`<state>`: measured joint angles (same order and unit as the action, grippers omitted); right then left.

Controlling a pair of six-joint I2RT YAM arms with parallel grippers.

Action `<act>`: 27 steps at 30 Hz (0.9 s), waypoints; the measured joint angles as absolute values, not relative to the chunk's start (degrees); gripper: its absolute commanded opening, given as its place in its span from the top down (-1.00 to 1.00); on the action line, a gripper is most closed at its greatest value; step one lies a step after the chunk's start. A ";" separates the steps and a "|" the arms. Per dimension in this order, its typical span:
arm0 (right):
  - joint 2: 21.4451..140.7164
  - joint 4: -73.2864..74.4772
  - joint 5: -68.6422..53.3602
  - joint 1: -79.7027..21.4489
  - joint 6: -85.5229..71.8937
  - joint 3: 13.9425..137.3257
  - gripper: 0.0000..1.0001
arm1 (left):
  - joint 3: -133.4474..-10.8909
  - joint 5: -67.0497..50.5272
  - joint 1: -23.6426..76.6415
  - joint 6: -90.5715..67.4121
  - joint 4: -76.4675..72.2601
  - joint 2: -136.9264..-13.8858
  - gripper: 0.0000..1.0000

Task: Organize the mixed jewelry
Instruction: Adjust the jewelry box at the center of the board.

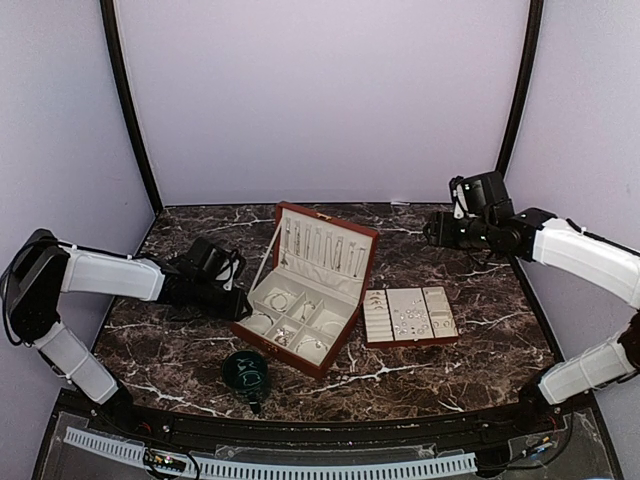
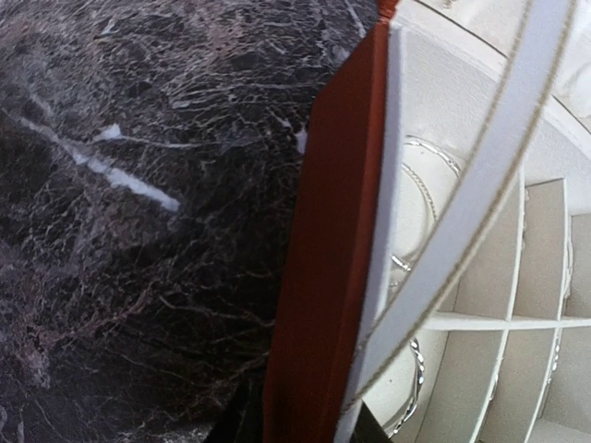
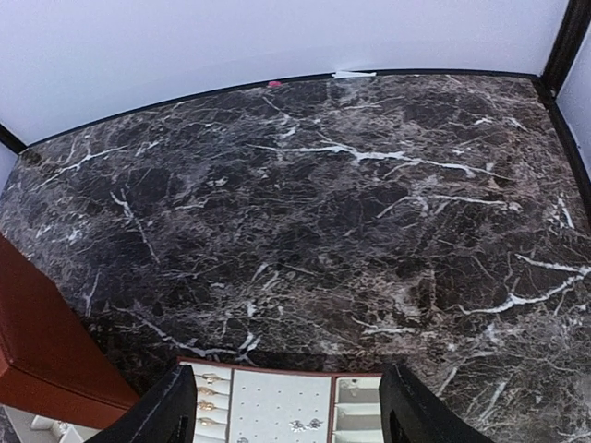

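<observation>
The red-brown jewelry box stands open at the table's middle, with chains hanging in its raised lid. Silvery pieces lie in its cream compartments. A separate cream tray to its right holds rings and earrings. My left gripper straddles the box's left wall, one dark finger on each side, and a twisted silver bangle lies just inside. My right gripper is open and empty, raised at the back right. Its fingers frame the tray's earrings and rings below.
A dark green cup stands near the front edge, left of the box's front corner. A white ribbon strap runs from the box to its lid. Bare marble stretches behind the tray to the back wall.
</observation>
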<state>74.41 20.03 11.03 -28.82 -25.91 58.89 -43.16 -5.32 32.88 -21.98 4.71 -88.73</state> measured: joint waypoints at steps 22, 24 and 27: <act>81.49 25.82 5.06 -19.07 -30.22 47.16 0.08 | -44.12 5.56 33.28 -27.46 8.56 -87.83 1.00; 82.74 25.85 3.86 -19.07 -30.24 46.17 0.17 | -44.12 7.20 33.26 -29.85 8.71 -87.83 1.00; 84.14 25.87 2.52 -19.07 -30.24 45.25 0.27 | -44.25 8.71 33.08 -32.88 9.02 -87.94 1.00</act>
